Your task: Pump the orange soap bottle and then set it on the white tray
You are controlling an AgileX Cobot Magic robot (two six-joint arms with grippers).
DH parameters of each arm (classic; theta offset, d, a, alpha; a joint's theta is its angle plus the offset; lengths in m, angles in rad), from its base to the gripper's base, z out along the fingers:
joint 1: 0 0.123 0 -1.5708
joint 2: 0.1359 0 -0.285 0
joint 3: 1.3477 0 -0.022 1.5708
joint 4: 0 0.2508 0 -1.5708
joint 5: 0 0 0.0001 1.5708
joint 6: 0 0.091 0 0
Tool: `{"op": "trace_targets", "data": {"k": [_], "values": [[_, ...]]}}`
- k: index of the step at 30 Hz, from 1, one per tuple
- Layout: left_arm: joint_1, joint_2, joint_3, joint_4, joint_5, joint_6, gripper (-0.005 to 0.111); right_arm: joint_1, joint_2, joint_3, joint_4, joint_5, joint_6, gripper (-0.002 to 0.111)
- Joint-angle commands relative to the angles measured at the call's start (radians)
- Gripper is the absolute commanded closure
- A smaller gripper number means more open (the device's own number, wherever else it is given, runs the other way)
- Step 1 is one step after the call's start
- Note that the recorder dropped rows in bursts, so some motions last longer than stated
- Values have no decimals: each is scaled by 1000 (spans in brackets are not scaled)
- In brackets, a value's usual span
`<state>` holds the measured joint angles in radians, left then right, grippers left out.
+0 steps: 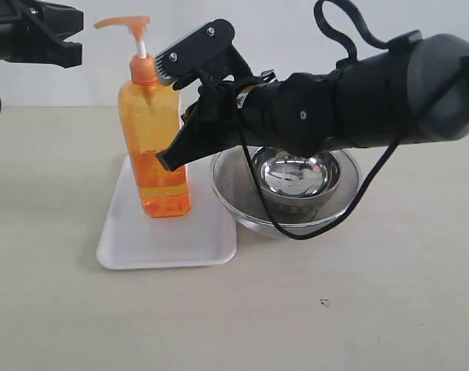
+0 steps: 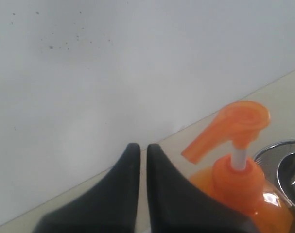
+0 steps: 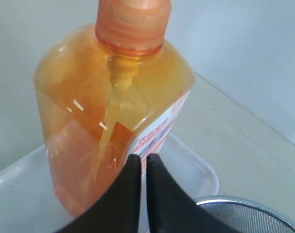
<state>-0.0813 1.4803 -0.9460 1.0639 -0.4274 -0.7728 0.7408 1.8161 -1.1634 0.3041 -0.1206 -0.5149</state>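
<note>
The orange soap bottle (image 1: 153, 143) stands upright on the white tray (image 1: 169, 236), its pump head (image 1: 126, 25) raised on the white stem. My right gripper (image 1: 166, 161) is shut with nothing in it, its tips against the bottle's right side at mid height; in the right wrist view the tips (image 3: 142, 158) sit at the bottle (image 3: 106, 116), by its label. My left gripper (image 1: 72, 42) hangs shut and empty high at the left, level with the pump head and apart from it; in the left wrist view it (image 2: 140, 146) is beside the pump (image 2: 234, 131).
A steel bowl (image 1: 294, 176) nested in a wider mesh bowl (image 1: 238, 185) stands just right of the tray, under my right arm. A white wall closes the back of the beige table (image 1: 358, 309).
</note>
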Motion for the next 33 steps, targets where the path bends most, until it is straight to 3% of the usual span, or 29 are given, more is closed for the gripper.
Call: {"op": "trace_targets", "data": {"k": [1, 18, 23, 28, 33], "values": [[2, -5, -1, -13, -11, 7, 102, 1, 0, -11, -4, -8, -7, 107], [0, 61, -38, -1, -76, -32, 102, 1, 0, -26, -4, 5, -9, 107], [-1, 61, -38, 123, -81, -150, 102, 1, 0, -26, -4, 0, -9, 107], [-1, 61, -38, 130, -136, -178, 102, 1, 0, -26, -4, -2, -7, 107], [-1, 61, -38, 130, -72, -178, 102, 1, 0, -26, -4, -2, -7, 107]]}}
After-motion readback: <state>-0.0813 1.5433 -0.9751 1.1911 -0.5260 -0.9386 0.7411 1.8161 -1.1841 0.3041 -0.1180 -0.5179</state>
